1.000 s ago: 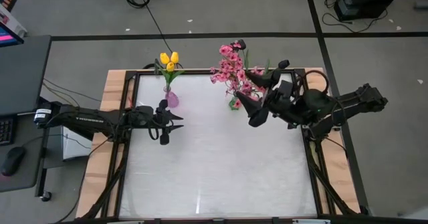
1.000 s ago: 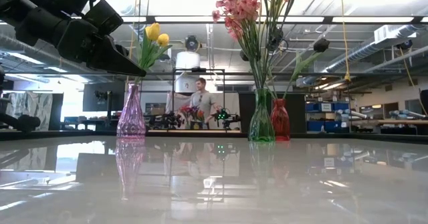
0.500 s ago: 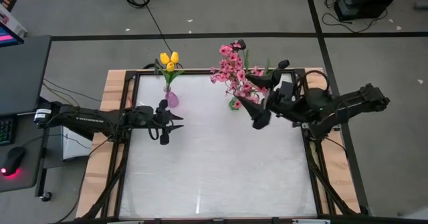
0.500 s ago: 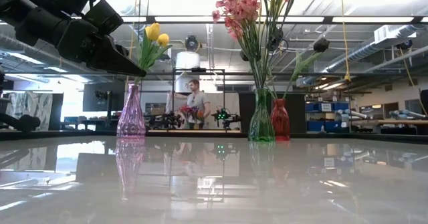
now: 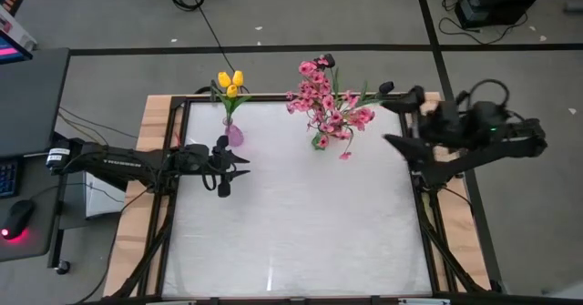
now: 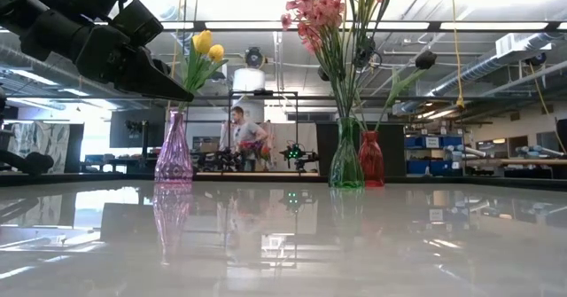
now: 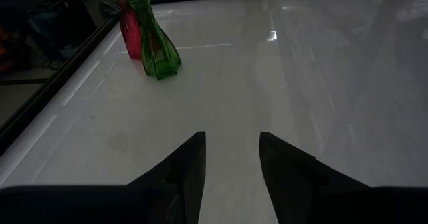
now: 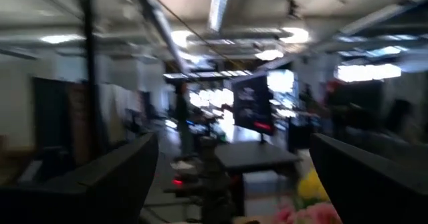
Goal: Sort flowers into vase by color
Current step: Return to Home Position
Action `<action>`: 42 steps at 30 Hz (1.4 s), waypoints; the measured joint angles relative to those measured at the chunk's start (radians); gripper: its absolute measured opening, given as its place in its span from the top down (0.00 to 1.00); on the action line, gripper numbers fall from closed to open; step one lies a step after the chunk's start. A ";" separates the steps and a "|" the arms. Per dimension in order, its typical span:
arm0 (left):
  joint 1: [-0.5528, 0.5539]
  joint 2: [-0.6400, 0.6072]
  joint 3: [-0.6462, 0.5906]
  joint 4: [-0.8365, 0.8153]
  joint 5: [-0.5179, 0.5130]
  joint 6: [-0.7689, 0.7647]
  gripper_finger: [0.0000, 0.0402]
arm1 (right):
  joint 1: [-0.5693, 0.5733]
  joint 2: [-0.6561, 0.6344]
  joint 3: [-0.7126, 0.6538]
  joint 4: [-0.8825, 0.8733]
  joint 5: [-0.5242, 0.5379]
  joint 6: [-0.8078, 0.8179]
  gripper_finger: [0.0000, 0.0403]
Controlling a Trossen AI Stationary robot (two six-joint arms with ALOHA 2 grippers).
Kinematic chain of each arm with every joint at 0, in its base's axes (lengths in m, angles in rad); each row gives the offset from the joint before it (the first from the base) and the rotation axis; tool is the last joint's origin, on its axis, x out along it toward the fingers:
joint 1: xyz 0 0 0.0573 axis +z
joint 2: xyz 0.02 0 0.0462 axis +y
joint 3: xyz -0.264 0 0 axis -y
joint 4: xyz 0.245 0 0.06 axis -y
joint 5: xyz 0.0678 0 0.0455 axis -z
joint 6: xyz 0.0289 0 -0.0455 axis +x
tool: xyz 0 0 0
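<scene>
Flowers (image 5: pixel 325 105) now clear of right gripper (image 5: pixel 385 114)

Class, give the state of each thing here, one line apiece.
Yellow tulips, upright in purple vase.
Pink blossoms, standing in green vase.
Dark tulips, standing in red vase.
Left gripper, open, empty, above table.
Right gripper, open, empty, at table's right edge.

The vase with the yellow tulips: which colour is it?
Pinkish-purple vase, clearest in the low view.
</scene>
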 joint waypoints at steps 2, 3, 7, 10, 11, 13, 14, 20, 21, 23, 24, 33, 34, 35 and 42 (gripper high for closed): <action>0.000 0.000 0.000 0.000 0.000 0.000 0.64 | -0.007 -0.083 -0.060 0.003 -0.068 -0.004 0.02; 0.000 0.000 0.000 0.000 0.000 0.000 0.64 | -0.010 -0.121 -0.092 0.001 -0.093 -0.009 0.02; 0.000 0.000 0.000 0.000 0.000 0.000 0.64 | -0.016 -0.267 -0.213 -0.027 -0.121 0.012 0.02; 0.000 0.000 0.000 0.000 0.000 0.000 0.64 | -0.016 -0.370 -0.321 -0.038 -0.123 0.039 0.02; 0.000 0.000 0.000 0.000 0.000 0.000 0.64 | -0.017 -0.402 -0.355 -0.038 -0.123 0.040 0.02; 0.000 0.000 0.000 0.000 0.000 0.000 0.64 | -0.017 -0.462 -0.428 -0.037 -0.120 0.027 0.02; 0.000 0.000 0.000 0.000 0.000 0.000 0.64 | -0.017 -0.489 -0.461 -0.037 -0.118 0.016 0.02; 0.000 0.000 0.000 0.000 0.000 0.000 0.64 | -0.035 -0.608 -0.611 -0.033 -0.117 -0.020 0.02; 0.000 0.000 0.000 0.000 0.000 0.000 0.64 | -0.040 -0.623 -0.630 -0.034 -0.113 -0.019 0.02; 0.000 0.000 0.000 0.000 0.000 0.000 0.64 | -0.046 -0.647 -0.666 -0.033 -0.099 -0.013 0.02; 0.000 0.000 0.000 0.000 0.000 0.000 0.64 | -0.049 -0.661 -0.685 -0.035 -0.098 -0.005 0.02; 0.000 0.000 0.000 0.000 0.000 0.000 0.64 | -0.050 -0.727 -0.800 -0.037 -0.150 0.074 0.02; 0.000 0.000 0.000 0.000 0.000 0.000 0.64 | -0.049 -0.727 -0.808 -0.034 -0.161 0.079 0.02; 0.000 0.000 0.000 0.000 0.000 0.000 0.64 | -0.048 -0.727 -0.817 -0.032 -0.168 0.087 0.02; 0.000 0.000 0.000 0.000 0.000 0.000 0.64 | -0.048 -0.727 -0.884 -0.033 -0.179 0.122 0.02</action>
